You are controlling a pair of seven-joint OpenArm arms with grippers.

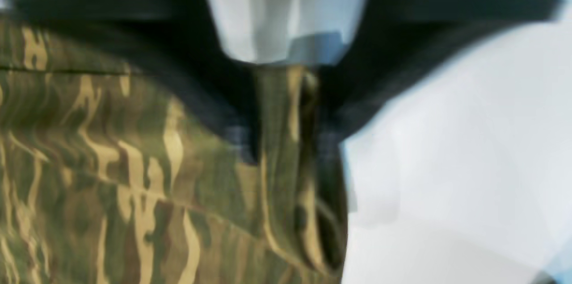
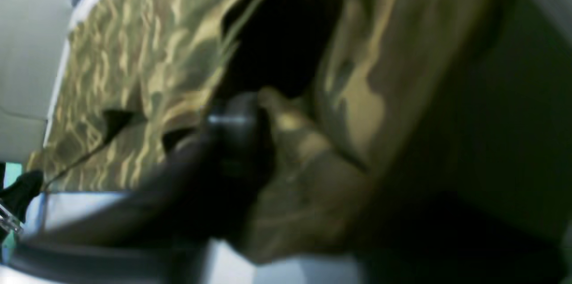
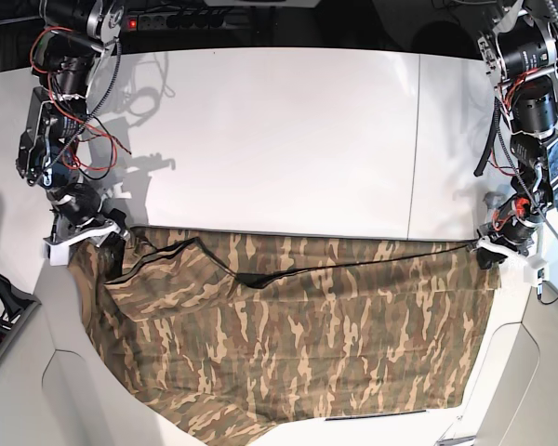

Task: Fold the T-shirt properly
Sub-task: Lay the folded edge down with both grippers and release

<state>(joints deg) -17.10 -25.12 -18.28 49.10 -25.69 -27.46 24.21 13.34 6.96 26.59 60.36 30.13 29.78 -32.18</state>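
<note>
The T-shirt (image 3: 298, 325), soft cloth streaked in brown, olive and tan, is lying across the near half of the white bench (image 3: 288, 130), its lower part lying flat toward the near edge. Its far edge is stretching in a taut, nearly straight line between the two arms, with a dark fold opening left of the middle. The left claw (image 1: 286, 110) is closing on a narrow bunched ridge of the cloth between its dark fingers (image 1: 232, 96) at the corner by the bench's side edge. The right claw (image 2: 263, 114) is closing on crumpled cloth at the opposite corner, blurred in its wrist view. Beyond the shirt, the smooth bench surface is lying open toward the far side.
</note>
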